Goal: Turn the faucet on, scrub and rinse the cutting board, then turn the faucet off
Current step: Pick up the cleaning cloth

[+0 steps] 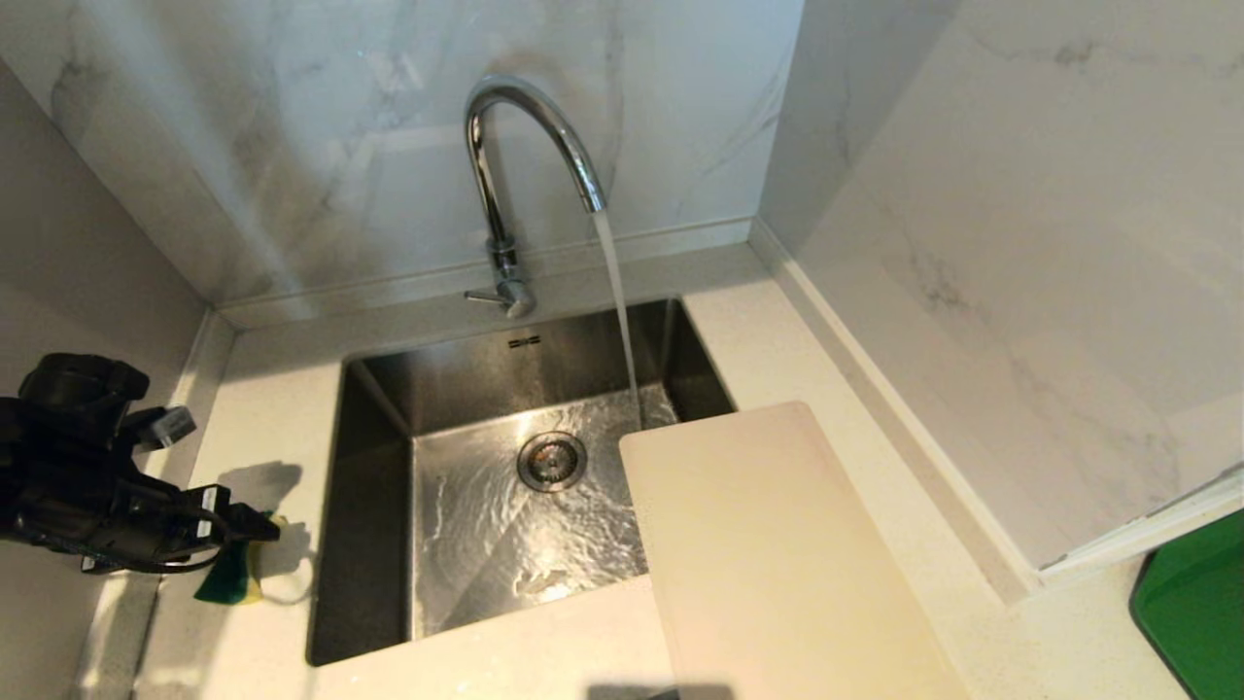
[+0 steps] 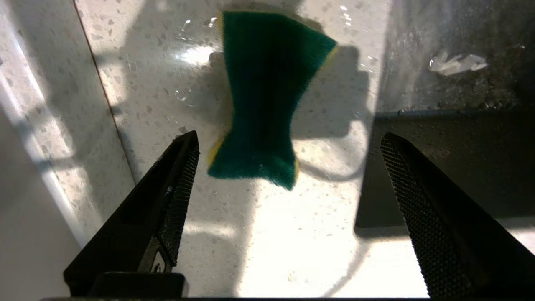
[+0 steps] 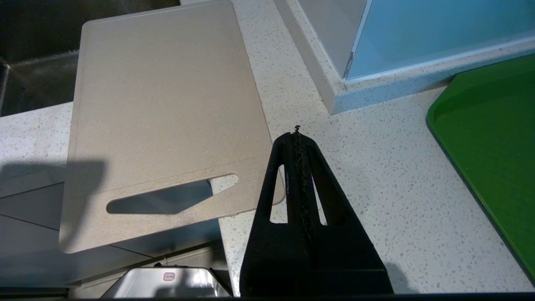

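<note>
Water runs from the chrome faucet (image 1: 525, 126) into the sink (image 1: 369, 506). The pale cutting board (image 1: 768, 554) lies flat on the counter to the right, with its far corner hanging over the sink. My left gripper (image 1: 243, 525) hovers over the counter left of the sink. Its jaws stand open and hold nothing. In the left wrist view a green-and-yellow sponge (image 2: 267, 96) lies on the counter just beyond the left gripper (image 2: 289, 134), touching neither finger. My right gripper (image 3: 296, 131) is shut and empty, beside the handle end of the cutting board (image 3: 167, 104).
A bright green tray (image 1: 1195, 603) sits at the far right of the counter. Marble walls close in behind the sink, and a corner juts out on the right. The sponge (image 1: 231, 576) lies close to the sink's left rim. The drain (image 1: 551, 460) is mid-basin.
</note>
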{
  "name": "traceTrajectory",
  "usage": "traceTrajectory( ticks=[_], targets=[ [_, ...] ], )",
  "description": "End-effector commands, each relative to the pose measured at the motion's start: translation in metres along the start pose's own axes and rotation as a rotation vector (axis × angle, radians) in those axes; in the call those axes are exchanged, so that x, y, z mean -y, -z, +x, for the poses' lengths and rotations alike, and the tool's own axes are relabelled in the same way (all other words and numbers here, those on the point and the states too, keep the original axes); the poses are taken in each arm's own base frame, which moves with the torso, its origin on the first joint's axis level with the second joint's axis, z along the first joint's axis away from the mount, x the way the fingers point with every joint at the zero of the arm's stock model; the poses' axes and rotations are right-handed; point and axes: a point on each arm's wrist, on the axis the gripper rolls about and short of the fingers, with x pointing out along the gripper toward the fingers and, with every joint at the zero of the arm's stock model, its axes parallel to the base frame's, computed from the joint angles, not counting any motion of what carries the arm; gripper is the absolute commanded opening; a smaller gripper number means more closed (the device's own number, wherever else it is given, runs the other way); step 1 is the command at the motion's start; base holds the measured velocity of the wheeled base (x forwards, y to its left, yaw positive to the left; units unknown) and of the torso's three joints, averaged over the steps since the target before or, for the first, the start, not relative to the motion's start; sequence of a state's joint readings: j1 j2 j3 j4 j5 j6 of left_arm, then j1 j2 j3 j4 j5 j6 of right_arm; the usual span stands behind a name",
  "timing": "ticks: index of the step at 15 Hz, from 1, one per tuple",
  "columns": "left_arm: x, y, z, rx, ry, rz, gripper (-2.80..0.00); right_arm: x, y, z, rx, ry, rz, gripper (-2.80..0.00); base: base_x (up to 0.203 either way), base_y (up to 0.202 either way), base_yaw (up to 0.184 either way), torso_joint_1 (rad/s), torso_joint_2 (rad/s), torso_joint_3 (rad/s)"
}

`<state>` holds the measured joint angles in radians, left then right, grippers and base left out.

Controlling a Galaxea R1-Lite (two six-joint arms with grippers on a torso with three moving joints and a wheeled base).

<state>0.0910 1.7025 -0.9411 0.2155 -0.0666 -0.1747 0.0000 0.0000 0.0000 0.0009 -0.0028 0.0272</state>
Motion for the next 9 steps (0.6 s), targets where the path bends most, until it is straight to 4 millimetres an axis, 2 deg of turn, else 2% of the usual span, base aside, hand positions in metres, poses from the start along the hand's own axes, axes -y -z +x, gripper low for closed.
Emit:
traceTrajectory(
  ticks=[1, 9],
  targets=[
    [-0.007, 0.001, 0.016, -0.024, -0.015, -0.022, 0.0, 0.0, 0.0, 0.0, 0.0, 0.0, 0.0, -2.8, 0.0, 0.0, 0.0, 0.0, 0.0, 0.0],
    [-0.028, 0.001, 0.028, -0.029, 0.003, -0.071, 0.0, 0.0, 0.0, 0.0, -0.001, 0.0, 0.0, -2.8, 0.0, 0.0, 0.0, 0.0, 0.0, 0.0]
  ],
)
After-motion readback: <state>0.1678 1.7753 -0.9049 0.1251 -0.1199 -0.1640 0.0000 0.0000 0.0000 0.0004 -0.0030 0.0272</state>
